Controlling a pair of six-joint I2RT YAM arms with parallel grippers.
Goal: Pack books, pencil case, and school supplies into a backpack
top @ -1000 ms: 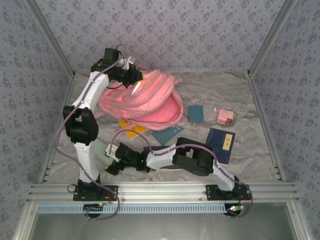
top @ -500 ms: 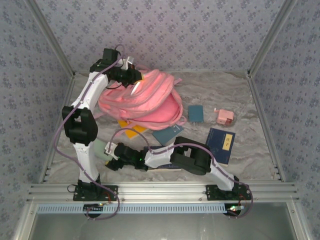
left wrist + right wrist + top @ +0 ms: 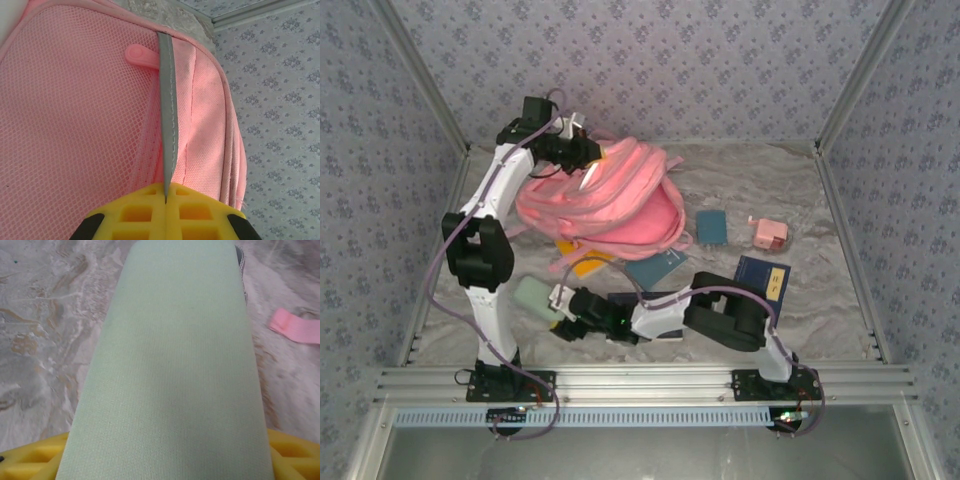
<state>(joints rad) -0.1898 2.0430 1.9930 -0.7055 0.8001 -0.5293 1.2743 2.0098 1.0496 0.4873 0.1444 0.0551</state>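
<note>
Left tool (image 3: 165,197) pinched (right tool (image 3: 560,315) too)

The left tool (image 3: 588,158) sits atop the pink backpack (image 3: 625,205), the right tool (image 3: 560,318) against the pencil case (image 3: 532,296)

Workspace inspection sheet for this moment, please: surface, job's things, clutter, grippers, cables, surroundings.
Surface: marbled table.
Job's things: backpack at far left; pencil case by the left arm's base; teal book, blue book, navy book and pink box to the backpack's right; yellow book partly under it.
Clutter: nothing seen.
Grippers: left gripper shut on the backpack's grey strip; right gripper has its fingers either side of the pencil case, grip uncertain.
Cables: cable looped beside the left arm.
Surroundings: patterned walls, aluminium frame.
</note>
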